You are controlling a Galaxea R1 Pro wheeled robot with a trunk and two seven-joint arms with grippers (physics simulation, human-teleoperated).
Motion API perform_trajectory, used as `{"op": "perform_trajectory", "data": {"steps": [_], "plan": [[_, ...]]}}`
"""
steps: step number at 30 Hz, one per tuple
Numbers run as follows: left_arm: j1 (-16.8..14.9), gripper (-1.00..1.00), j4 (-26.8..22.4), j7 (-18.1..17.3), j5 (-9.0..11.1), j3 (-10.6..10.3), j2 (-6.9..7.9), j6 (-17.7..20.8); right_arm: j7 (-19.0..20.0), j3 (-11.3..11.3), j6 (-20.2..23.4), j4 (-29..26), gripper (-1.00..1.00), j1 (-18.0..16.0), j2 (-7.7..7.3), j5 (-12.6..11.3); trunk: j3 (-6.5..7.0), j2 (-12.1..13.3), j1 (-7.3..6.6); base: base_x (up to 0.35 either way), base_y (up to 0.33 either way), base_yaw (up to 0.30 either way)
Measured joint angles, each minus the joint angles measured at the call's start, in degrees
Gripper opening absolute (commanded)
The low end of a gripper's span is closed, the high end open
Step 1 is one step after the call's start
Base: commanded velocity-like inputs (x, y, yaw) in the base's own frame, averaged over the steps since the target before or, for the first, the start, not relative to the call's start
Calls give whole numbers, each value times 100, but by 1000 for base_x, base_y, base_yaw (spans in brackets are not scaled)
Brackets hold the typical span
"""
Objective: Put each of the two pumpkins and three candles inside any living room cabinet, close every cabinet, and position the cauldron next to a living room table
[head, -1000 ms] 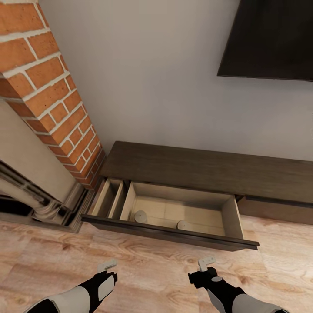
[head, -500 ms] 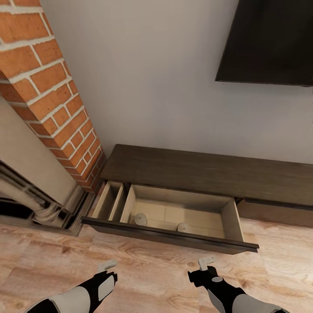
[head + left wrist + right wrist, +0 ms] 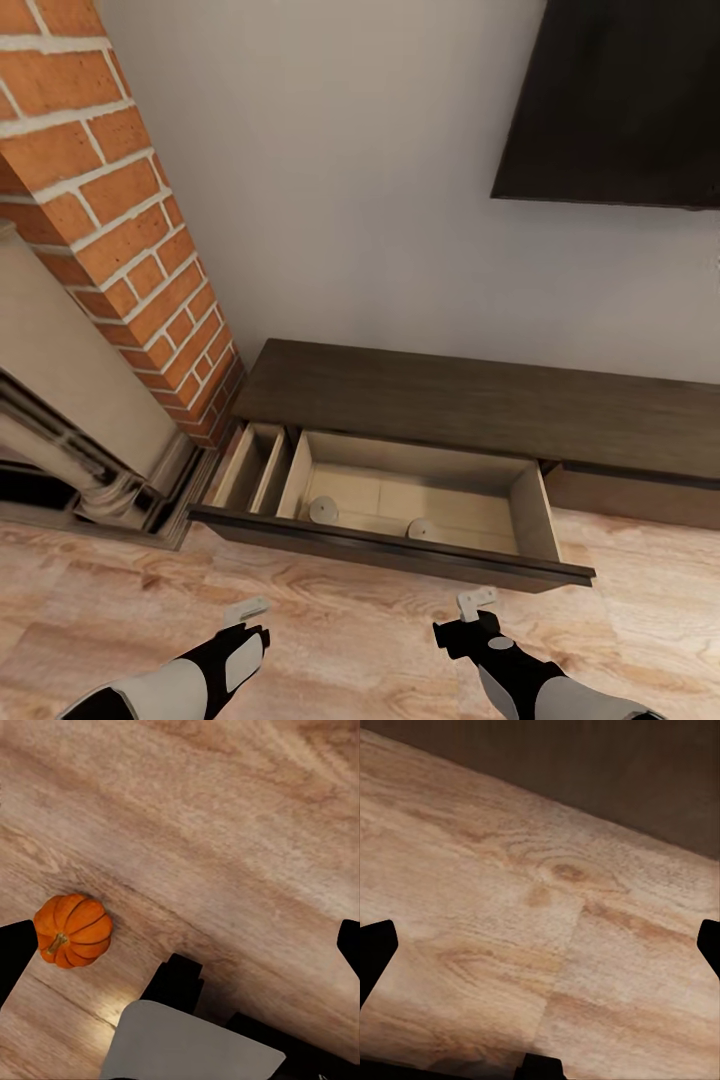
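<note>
The long dark brown cabinet [image 3: 480, 400] stands against the wall, its left drawer [image 3: 400, 545] pulled out over the floor. In the drawer's pale wood interior lie two stubby grey-beige candles, one at the left [image 3: 323, 510] and one nearer the middle [image 3: 419, 527]. An orange ribbed pumpkin [image 3: 73, 931] sits on the wooden floor below my left gripper [image 3: 180, 945], off to one side of its fingers. That gripper [image 3: 245, 612] is open and empty. My right gripper [image 3: 477, 602] is also open and empty, hanging over bare floor just short of the drawer front [image 3: 585, 772]. The cauldron and table are out of view.
A brick fireplace column [image 3: 110, 220] with a pale surround [image 3: 70, 400] rises at the left, touching the cabinet's end. A dark TV screen [image 3: 620, 100] hangs on the wall above. A second drawer front [image 3: 630, 490] lies to the right. Wooden floor [image 3: 350, 630] lies between me and the drawer.
The whole head view has shifted a little, with wall, TV and cabinet top sliding down the picture: the camera moved. Both arms keep their place in the view. The drawer and candles are unchanged.
</note>
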Motion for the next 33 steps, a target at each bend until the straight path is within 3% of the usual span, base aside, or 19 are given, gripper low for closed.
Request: {"op": "perform_trajectory", "data": {"steps": [8, 25, 33], "plan": [[0, 100, 0, 1, 0, 0, 2, -4, -1, 2, -2, -5, 100, 96, 6, 89, 73, 0, 0, 0, 0, 57], [0, 100, 0, 1, 0, 0, 2, -7, -33, 2, -2, -14, 100, 97, 8, 93, 216, 0, 0, 0, 0, 169], [0, 100, 0, 1, 0, 1, 2, -5, -36, 2, -2, -14, 100, 97, 8, 97, 280, 0, 0, -182, -66, 187]]}}
